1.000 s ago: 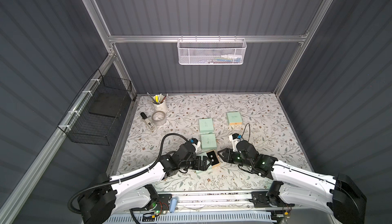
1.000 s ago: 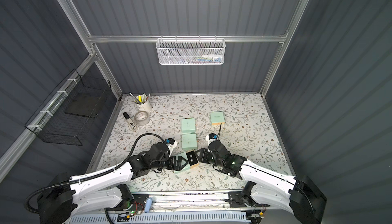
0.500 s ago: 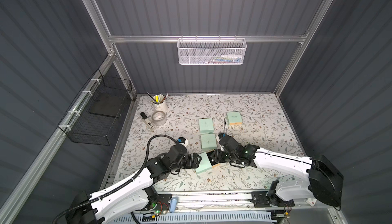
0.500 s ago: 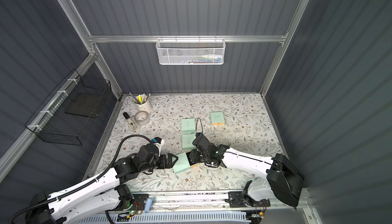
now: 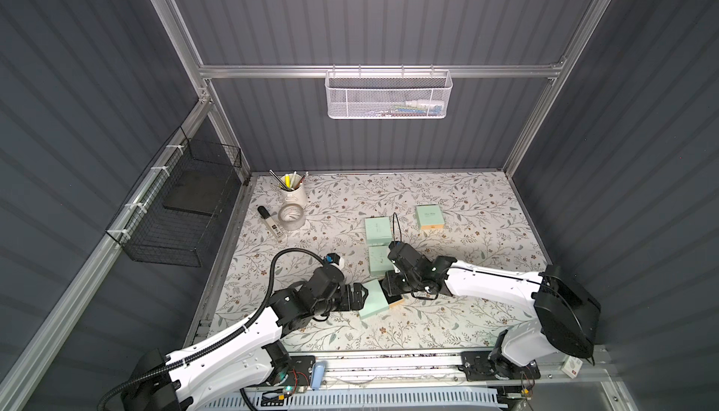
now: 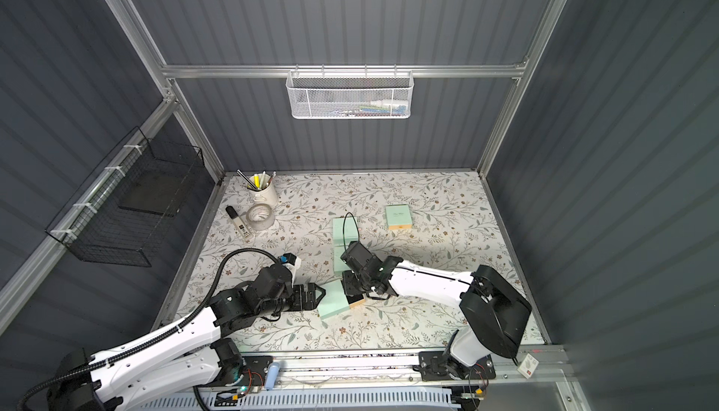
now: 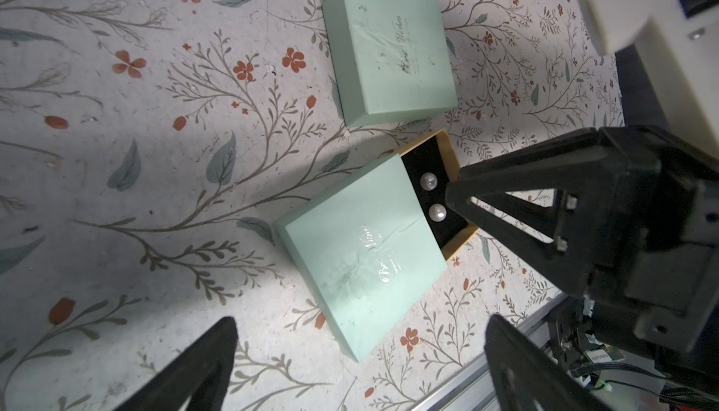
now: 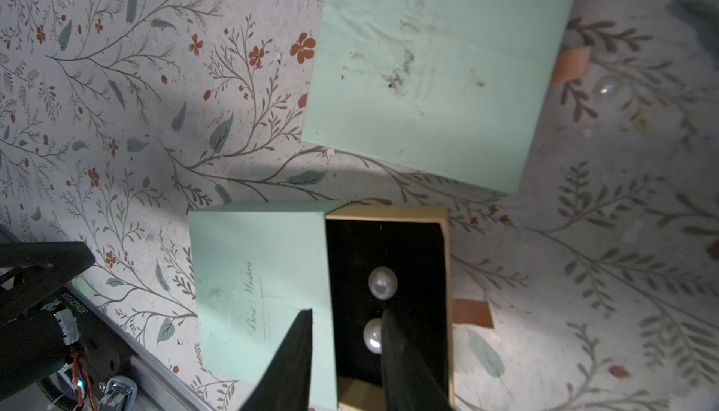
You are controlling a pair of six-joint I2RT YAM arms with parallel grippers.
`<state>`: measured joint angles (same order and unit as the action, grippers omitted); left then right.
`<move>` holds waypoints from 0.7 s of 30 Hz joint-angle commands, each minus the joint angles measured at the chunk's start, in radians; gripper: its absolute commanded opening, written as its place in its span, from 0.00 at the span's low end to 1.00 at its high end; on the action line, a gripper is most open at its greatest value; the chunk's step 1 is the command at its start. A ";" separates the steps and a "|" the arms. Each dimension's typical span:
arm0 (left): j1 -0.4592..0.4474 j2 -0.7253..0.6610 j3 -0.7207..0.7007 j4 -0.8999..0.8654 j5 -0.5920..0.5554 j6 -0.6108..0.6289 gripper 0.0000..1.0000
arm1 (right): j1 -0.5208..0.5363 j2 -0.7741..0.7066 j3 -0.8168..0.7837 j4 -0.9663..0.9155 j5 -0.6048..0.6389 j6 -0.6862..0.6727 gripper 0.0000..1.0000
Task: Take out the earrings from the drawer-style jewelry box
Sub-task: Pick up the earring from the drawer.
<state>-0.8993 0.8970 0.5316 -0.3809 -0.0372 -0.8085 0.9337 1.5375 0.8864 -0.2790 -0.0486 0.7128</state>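
The earrings (image 8: 383, 283) sit on the black pad of the drawer (image 8: 389, 241), which stands partway out of its box (image 8: 260, 273) on the worktop (image 8: 116, 117). My right hand (image 8: 347, 313) hangs over them, narrowed but grasping nothing; my left hand (image 7: 362, 319) is released wide beside the box. I judge the studs light, hard and slippery: pinch one across its widest girth.

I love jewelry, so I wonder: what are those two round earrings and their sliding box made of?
The earrings look like pearl or imitation pearl: glossy white with bright highlights. The box sleeve seems matte mint card, creased, with shiny lettering. The drawer looks tan card, lined with black velvety padding.
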 commanded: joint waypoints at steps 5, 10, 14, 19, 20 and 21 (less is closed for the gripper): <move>0.006 0.009 -0.003 0.006 0.017 0.019 1.00 | -0.007 0.051 0.043 -0.044 0.007 -0.015 0.29; 0.005 0.018 -0.003 0.020 0.023 0.023 1.00 | -0.007 0.074 0.058 -0.063 0.023 -0.018 0.29; 0.005 0.020 -0.003 0.024 0.022 0.026 1.00 | -0.007 0.085 0.058 -0.058 0.029 -0.018 0.29; 0.006 0.019 0.001 0.032 0.022 0.026 1.00 | -0.007 0.099 0.060 -0.060 0.046 -0.016 0.28; 0.006 0.019 0.000 0.033 0.022 0.025 1.00 | -0.007 0.101 0.059 -0.060 0.046 -0.016 0.28; 0.006 0.020 -0.002 0.035 0.022 0.025 1.00 | -0.007 0.102 0.059 -0.058 0.047 -0.016 0.28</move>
<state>-0.8993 0.9146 0.5316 -0.3565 -0.0261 -0.8043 0.9291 1.6302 0.9287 -0.3161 -0.0254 0.7059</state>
